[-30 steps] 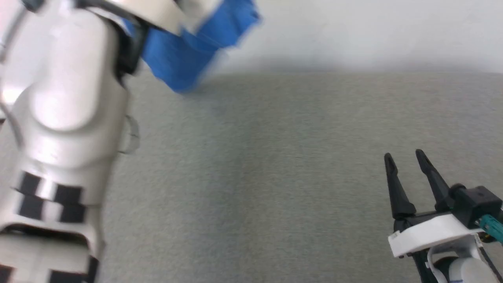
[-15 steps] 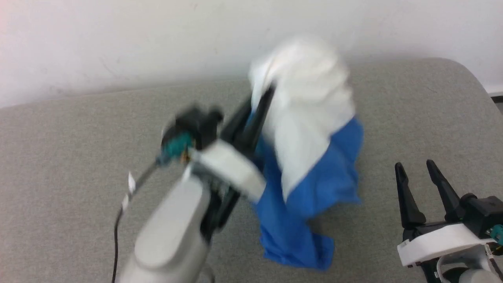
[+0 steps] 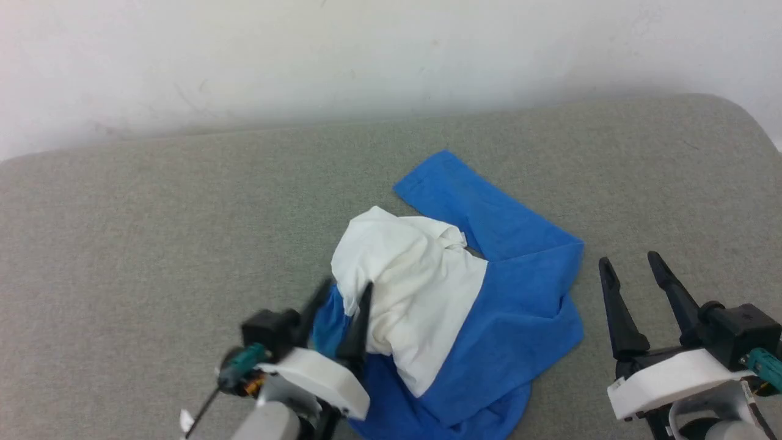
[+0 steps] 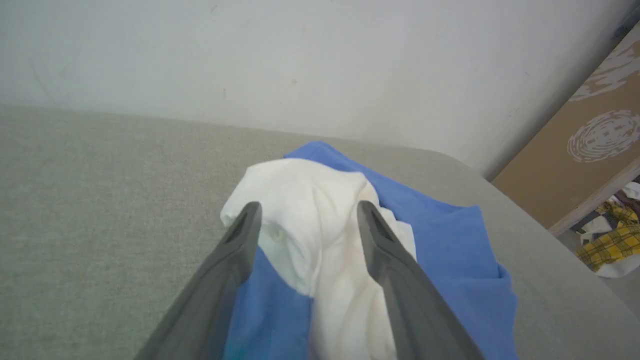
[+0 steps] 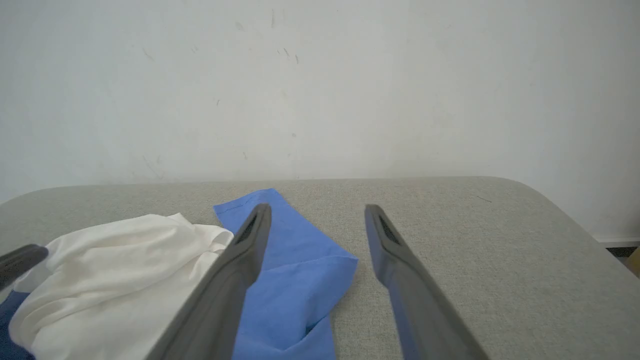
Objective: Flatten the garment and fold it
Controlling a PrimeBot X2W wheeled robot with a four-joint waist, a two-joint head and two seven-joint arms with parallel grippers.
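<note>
Nearest: left hand (image 3: 346, 287), bottom left in head view. Its 2 dark fingers (image 4: 235, 250) are spread wide and straddle the white hump of the garment (image 3: 519, 293), a soft T-shirt with white body and royal-blue sleeves and shoulders. Nothing pinched. Cloth lies between the fingers; can't tell if they touch it. Right hand (image 3: 628, 258), lower right, also wide open and empty, just beside the blue edge but apart from it.

Garment sits mid-way across the pale grey fabric-covered tabletop (image 3: 153, 232) as a crumpled heap. White part is bunched on top, blue wraps under and around it, and 1 blue sleeve (image 3: 464, 195) lies flat toward the far side. Not flat yet, so I'd say folding hasn't begun.

Flattening it well:
- Skip the hump, a grab there likely takes several layers.
- Pick 2 separate edges, 1 per hand: right hand on the blue edge next to it, left hand on a white edge.
- Pinch a single layer, lift low, pull apart, lay down.
- Hem and collar not identifiable from these views.

Around: the tabletop's rounded far-right corner is well away from the heap, with clear tabletop between. Behind it, a scuffed white wall (image 3: 366, 55). Past the corner in left wrist view, a brown swirl-patterned panel (image 4: 600, 145) and a yellow plaid cloth pile (image 4: 607, 240), both out of the way.
</note>
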